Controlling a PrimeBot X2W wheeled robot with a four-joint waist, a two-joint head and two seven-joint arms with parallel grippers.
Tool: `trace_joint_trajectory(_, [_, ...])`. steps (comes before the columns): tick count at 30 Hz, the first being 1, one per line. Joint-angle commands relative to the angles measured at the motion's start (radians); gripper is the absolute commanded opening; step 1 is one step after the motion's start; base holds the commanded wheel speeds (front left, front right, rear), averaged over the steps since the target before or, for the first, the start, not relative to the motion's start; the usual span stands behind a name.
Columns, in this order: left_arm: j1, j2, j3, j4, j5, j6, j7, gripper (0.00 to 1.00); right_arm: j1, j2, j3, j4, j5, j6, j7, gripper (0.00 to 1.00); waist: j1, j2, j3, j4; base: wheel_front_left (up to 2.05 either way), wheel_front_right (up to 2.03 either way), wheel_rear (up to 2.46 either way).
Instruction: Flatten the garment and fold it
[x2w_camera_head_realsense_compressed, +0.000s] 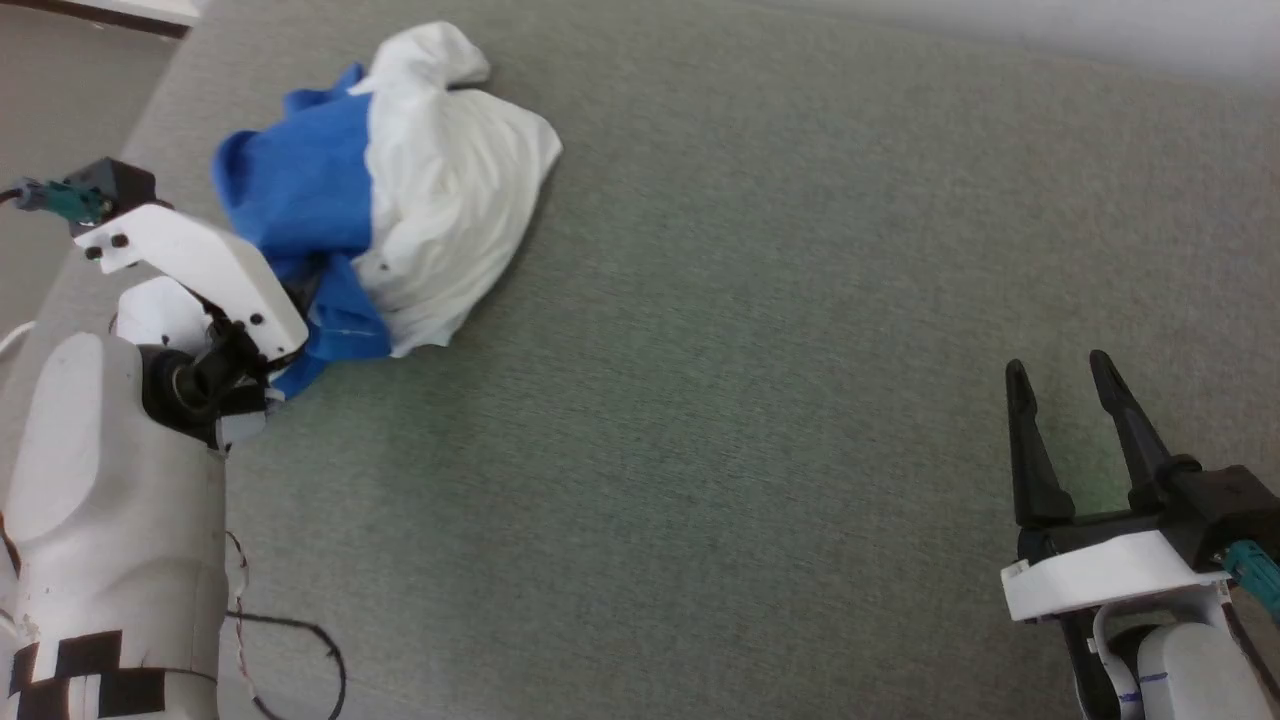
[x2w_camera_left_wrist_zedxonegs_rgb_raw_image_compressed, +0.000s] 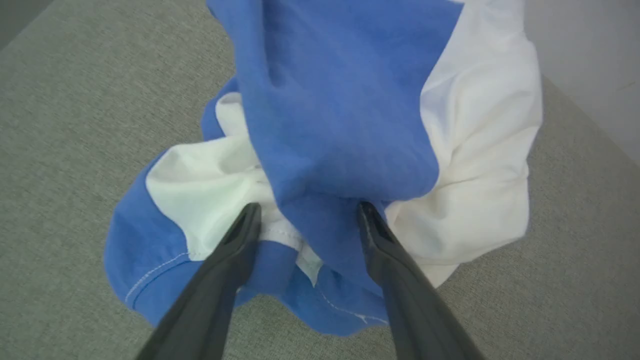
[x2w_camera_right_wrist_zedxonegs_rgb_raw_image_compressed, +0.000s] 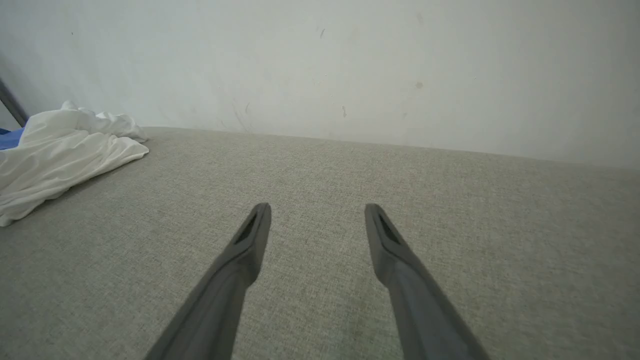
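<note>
The garment (x2w_camera_head_realsense_compressed: 420, 190), a crumpled blue-and-white heap, lay at the upper left of the head view on grey fabric (x2w_camera_head_realsense_compressed: 750, 420). The left gripper (x2w_camera_left_wrist_zedxonegs_rgb_raw_image_compressed: 307, 220) had its fingers spread around a blue fold, apparently not pinching it. The right gripper (x2w_camera_head_realsense_compressed: 1057, 362), at the lower right, was parted and held nothing.

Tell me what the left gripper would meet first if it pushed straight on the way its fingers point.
The garment: a blue fold sits between the fingertips of the open left gripper, so it would likely push into that bunched cloth at once; exact contact is hard to judge.
</note>
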Motion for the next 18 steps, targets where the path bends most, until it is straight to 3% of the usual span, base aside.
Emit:
trace_joint_trajectory(1, [-0.005,-0.001,0.005,0.006,-0.014,0.014,0.025,1.0,-0.018,0.001,0.001,-0.008,-0.006,-0.001,0.0,1.0,-0.0002,0.0,0.075,-0.07,0.0,0.0,0.0])
trace_joint_trajectory(10, [0.057,-0.042,-0.012,0.002,-0.048,0.037,0.133,1.0,-0.041,0.001,0.008,-0.007,-0.003,-0.001,0.0,1.0,-0.0002,0.0,0.091,-0.06,0.0,0.0,0.0])
trace_joint_trajectory(11, [0.062,-0.045,-0.012,-0.004,-0.05,0.032,0.12,0.45,-0.044,0.001,0.009,-0.006,-0.003,-0.001,0.0,1.0,-0.0002,0.0,0.091,-0.059,0.0,0.0,0.0])
trace_joint_trajectory(12, [0.065,-0.049,-0.003,-0.014,-0.058,0.023,0.089,0.0,-0.046,0.001,0.011,-0.003,-0.002,-0.001,0.0,1.0,-0.0002,0.0,0.089,-0.058,0.0,0.0,0.0])
trace_joint_trajectory(18, [0.054,-0.036,0.037,-0.062,-0.051,-0.009,-0.126,0.0,-0.047,0.001,0.024,0.024,0.015,-0.001,-0.003,1.0,-0.0002,0.0,0.047,-0.058,0.0,0.0,0.0])
